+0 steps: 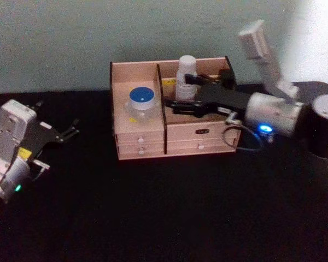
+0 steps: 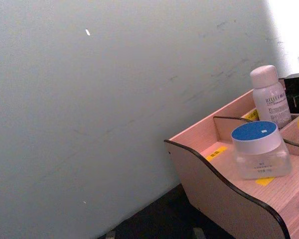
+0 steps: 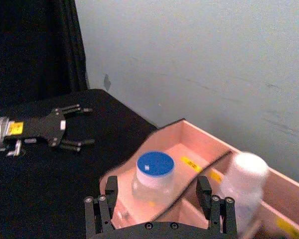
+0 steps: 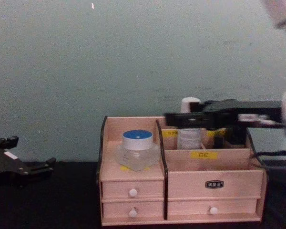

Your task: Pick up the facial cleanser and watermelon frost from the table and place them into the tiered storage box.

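The tiered storage box (image 1: 202, 143) (image 4: 214, 183) stands at the back of the black table. A clear jar with a blue lid (image 1: 142, 103) (image 2: 259, 149) (image 3: 154, 172) (image 4: 137, 148) sits in its left compartment. A white bottle (image 1: 186, 68) (image 2: 269, 94) (image 3: 244, 179) (image 4: 189, 137) stands upright in the right rear compartment. I cannot tell which is the cleanser and which the frost. My right gripper (image 1: 177, 94) (image 3: 157, 186) hovers open over the box, with the bottle just outside one finger. My left gripper (image 1: 71, 131) (image 3: 74, 127) rests open, low at the table's left.
A pale wall (image 2: 114, 99) rises close behind the box. The box front has small drawers with white knobs (image 4: 132, 192). Black tabletop (image 1: 164, 218) spreads in front of the box and between it and the left arm.
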Available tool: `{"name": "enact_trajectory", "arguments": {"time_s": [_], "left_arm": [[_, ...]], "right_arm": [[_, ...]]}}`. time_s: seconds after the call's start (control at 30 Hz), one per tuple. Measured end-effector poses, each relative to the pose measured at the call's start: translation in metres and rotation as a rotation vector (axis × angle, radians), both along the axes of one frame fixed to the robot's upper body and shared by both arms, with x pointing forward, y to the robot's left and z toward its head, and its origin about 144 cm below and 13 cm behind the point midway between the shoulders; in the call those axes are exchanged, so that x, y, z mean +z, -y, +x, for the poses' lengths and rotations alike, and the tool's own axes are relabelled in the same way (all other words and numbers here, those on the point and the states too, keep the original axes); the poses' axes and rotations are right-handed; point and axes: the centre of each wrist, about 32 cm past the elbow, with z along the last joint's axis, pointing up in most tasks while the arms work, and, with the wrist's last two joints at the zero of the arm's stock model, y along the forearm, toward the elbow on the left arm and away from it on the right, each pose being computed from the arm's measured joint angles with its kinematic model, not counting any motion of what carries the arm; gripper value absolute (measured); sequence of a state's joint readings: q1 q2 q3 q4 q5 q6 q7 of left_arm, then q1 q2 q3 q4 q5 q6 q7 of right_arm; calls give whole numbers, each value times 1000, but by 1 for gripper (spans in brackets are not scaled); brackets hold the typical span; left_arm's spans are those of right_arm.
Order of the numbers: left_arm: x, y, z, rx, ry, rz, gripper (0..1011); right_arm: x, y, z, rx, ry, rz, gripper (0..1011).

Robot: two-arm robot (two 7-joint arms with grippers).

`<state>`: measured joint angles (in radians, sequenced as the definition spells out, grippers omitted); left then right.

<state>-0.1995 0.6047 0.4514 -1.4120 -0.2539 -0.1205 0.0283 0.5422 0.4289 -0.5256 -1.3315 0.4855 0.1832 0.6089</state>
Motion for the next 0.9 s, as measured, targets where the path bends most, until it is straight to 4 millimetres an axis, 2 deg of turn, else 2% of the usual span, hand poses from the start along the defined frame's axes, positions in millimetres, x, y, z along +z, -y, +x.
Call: {"name": "enact_trajectory", "arguments": {"time_s": [0.03,0.1,0.13,0.17,0.27,0.4,0.7,0.9], "left_arm": [[0,0,0,0,0,0,1001],[0,0,0,0,0,0,1001],[0,0,0,0,0,0,1001],[0,0,0,0,0,0,1001],[0,0,0,0,0,0,1001],[0,0,0,0,0,0,1001],[0,0,0,0,0,0,1001],[0,0,0,0,0,0,1001]], "right_arm": [[1,10,-7,-6,4,-1,1003],[1,14,-9,-10,5,-1,1002],[3,29,-19,-31,11,-5,1003],[3,29,-19,-31,11,-5,1003],[9,52,-33,-94,23,-17,1002],[14,67,-43,-195,36,-28,1002],[8,84,-53,-481,50,-36,1003],[-13,82,-56,-666,65,-74,1002]]}}
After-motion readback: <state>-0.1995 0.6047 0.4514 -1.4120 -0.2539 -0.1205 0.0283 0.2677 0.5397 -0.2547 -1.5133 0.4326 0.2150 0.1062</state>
